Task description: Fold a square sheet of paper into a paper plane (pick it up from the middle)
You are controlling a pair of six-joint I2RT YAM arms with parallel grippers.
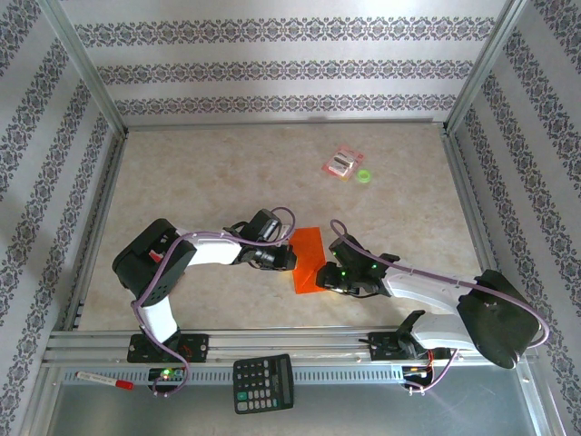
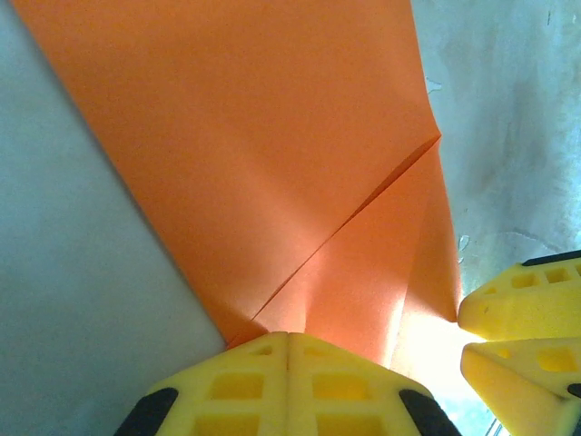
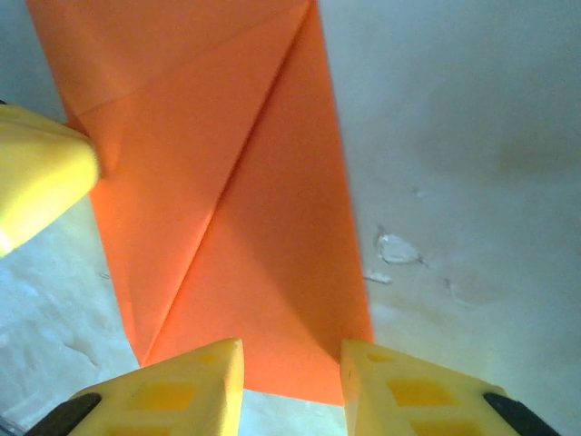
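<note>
Beige marbled tabletop [image 1: 209, 182], boxed in by walls of striped floral wallpaper and an aluminium frame.

Just toward 6 o'clock of the table's centre, flat on the surface: the orange paper sheet [image 1: 310, 256], folded into a long strip running roughly 12 to 6 o'clock. Crossed by diagonal creases in both wrist views.

At the sheet's 9 o'clock edge: the left gripper [image 1: 283, 258], closed tight, yellow fingers [image 2: 236, 381] pressed together with no gap. Tips touching the paper where a folded flap ends. Cannot tell whether any paper is pinched between them.

At the sheet's 5 o'clock corner: the right gripper [image 1: 324, 278], parted some way but not wide. Fingertips set over the strip's near end, orange showing in the gap, nothing clasped.

Toward 1 o'clock of the sheet, well apart: a small pink-red packet [image 1: 344, 162], with a green round thing [image 1: 364, 176] just beside it.

At 6 o'clock, on the metal ledge before the arm bases: a black calculator [image 1: 263, 382]. At 8 o'clock on the same ledge: a white pen [image 1: 104, 381] with a red end.
</note>
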